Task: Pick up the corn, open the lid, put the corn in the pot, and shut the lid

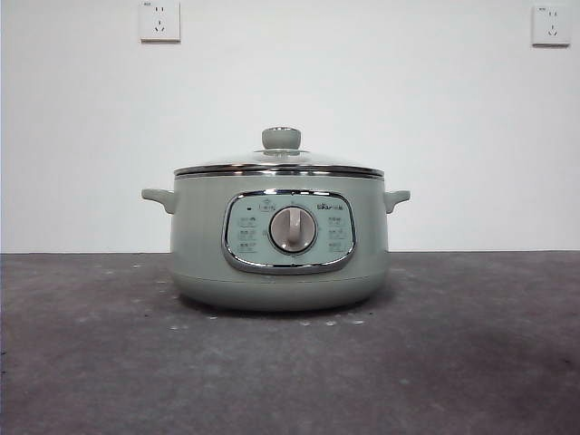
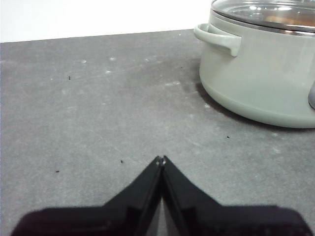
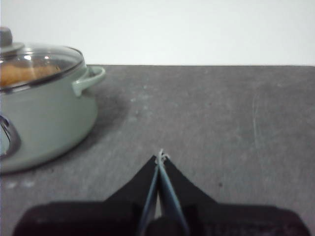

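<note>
The sage-green pot (image 1: pixel 279 240) stands in the middle of the dark table with the glass lid (image 1: pixel 281 161) seated on its rim. Through the lid (image 3: pixel 37 61) an orange-yellow shape shows inside the pot (image 3: pixel 44 118); it looks like the corn (image 3: pixel 22 73). In the left wrist view the pot (image 2: pixel 261 73) sits off to one side, lid (image 2: pixel 268 14) on. My left gripper (image 2: pixel 161 160) is shut and holds nothing, low over bare table beside the pot. My right gripper (image 3: pixel 160 156) is shut and holds nothing too, on the pot's other side.
A white wall with two power sockets (image 1: pixel 159 20) (image 1: pixel 551 24) rises behind the table. The pot's side handles (image 2: pixel 219 38) (image 3: pixel 88 79) stick out toward each gripper. Grey tabletop (image 1: pixel 471 344) spreads around the pot.
</note>
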`<action>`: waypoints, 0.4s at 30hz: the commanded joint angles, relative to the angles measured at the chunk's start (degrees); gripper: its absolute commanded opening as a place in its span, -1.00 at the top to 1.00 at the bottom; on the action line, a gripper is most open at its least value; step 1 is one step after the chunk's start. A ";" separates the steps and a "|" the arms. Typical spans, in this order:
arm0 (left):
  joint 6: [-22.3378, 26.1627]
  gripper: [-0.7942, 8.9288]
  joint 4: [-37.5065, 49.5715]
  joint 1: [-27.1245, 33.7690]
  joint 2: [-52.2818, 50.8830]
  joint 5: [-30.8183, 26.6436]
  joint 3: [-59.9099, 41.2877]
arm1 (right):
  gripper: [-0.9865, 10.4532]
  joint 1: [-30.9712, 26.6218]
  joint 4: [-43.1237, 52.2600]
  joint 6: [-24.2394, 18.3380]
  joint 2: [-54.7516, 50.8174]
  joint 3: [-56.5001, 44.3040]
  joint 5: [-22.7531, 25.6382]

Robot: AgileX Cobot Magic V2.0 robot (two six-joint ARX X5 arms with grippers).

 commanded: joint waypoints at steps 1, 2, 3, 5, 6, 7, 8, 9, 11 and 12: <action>-0.33 0.84 0.39 0.13 0.04 -0.15 -0.59 | 0.82 -0.04 0.37 0.83 -0.15 -1.92 0.00; -0.33 0.84 0.37 0.13 0.04 -0.15 -0.59 | 0.82 -0.04 0.37 0.85 -0.15 -2.40 0.00; -0.33 0.84 0.39 0.13 0.07 -0.15 -0.59 | 0.82 -0.04 0.37 1.01 -0.15 -3.02 0.00; -0.33 0.84 0.39 0.13 0.13 -0.15 -0.59 | 0.82 -0.02 0.39 1.29 -0.15 -4.13 -0.02; -0.33 0.84 0.39 0.13 0.13 -0.15 -0.59 | 0.82 -0.02 0.63 1.27 -0.15 -4.46 -0.02; -0.33 0.84 0.37 0.13 0.15 -0.15 -0.59 | 0.82 0.02 1.11 1.22 -0.15 -4.44 -0.02; -0.33 0.84 0.37 0.13 0.15 -0.15 -0.59 | 0.82 0.02 1.49 1.20 -0.15 -4.50 -0.02; -0.33 0.84 0.39 0.13 0.13 -0.15 -0.59 | 0.82 0.02 1.75 1.18 -0.15 -4.66 0.02; -0.33 0.84 0.39 0.13 0.17 -0.15 -0.59 | 0.82 0.02 1.75 1.18 -0.15 -4.79 0.17; -0.33 0.84 0.37 0.13 0.17 -0.15 -0.59 | 0.82 0.02 1.70 1.29 -0.15 -4.79 0.17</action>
